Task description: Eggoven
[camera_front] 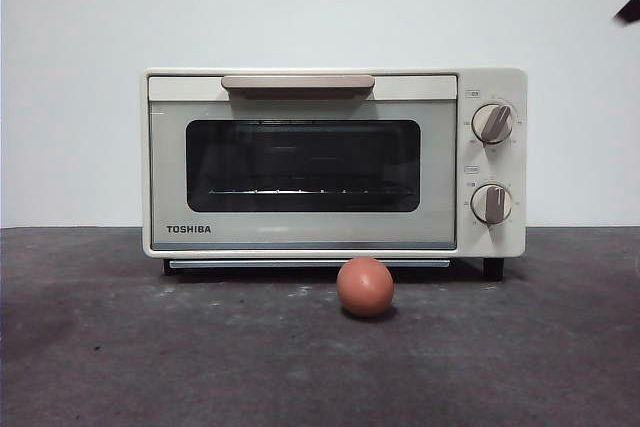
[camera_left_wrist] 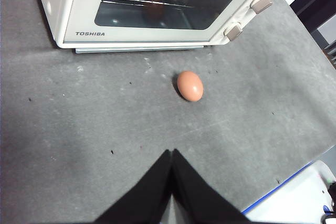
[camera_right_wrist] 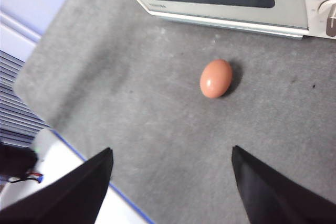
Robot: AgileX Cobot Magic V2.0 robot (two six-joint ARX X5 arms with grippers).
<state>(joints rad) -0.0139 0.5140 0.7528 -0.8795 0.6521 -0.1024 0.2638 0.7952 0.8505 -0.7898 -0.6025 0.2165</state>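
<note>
On the oven (camera_front: 300,177) door: "TOSHIBA".

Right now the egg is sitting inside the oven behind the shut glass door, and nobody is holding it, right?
Not quite. The egg is not inside; it lies on the table in front of the oven, as the front view shows. The door is shut, and neither gripper holds the egg.

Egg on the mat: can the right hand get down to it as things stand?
Probably yes. The right hand is open with the egg ahead of it on bare mat, apart from the closed oven behind. Nothing shows between them.
</note>
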